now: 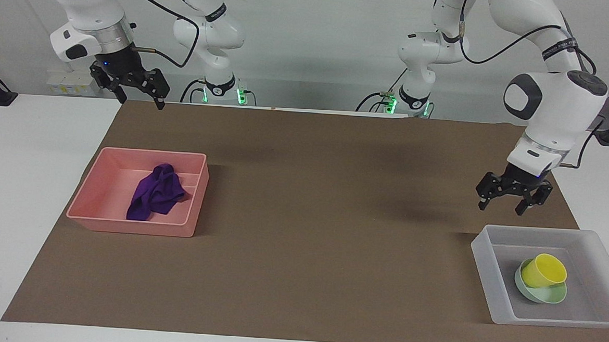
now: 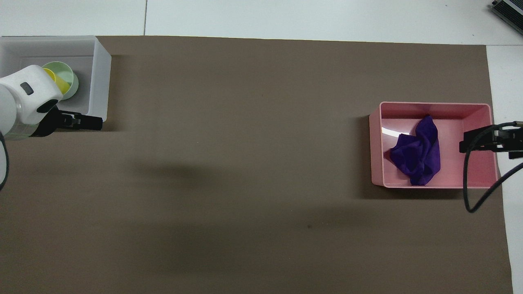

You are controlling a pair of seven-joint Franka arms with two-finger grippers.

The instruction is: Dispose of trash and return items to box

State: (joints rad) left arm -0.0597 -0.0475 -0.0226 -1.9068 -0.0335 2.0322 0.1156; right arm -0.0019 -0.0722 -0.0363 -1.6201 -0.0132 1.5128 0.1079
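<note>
The yellow cup (image 1: 543,270) lies tilted in the mint-green bowl (image 1: 543,294) inside the translucent whitish box (image 1: 487,265) at the left arm's end of the table; cup (image 2: 61,83), bowl (image 2: 70,72) and box (image 2: 100,77) also show in the overhead view. My left gripper (image 1: 508,205) is open and empty, raised over the mat beside the box's near wall; it also shows in the overhead view (image 2: 88,121). The purple cloth (image 1: 156,192) lies in the pink bin (image 1: 95,194) at the right arm's end. My right gripper (image 1: 137,99) is open and empty, high over the mat's edge near its base.
A brown mat (image 1: 307,218) covers the table between the two bins. A black cable (image 2: 474,192) hangs from the right arm over the pink bin's (image 2: 376,143) corner. White table margins (image 1: 28,177) flank the mat.
</note>
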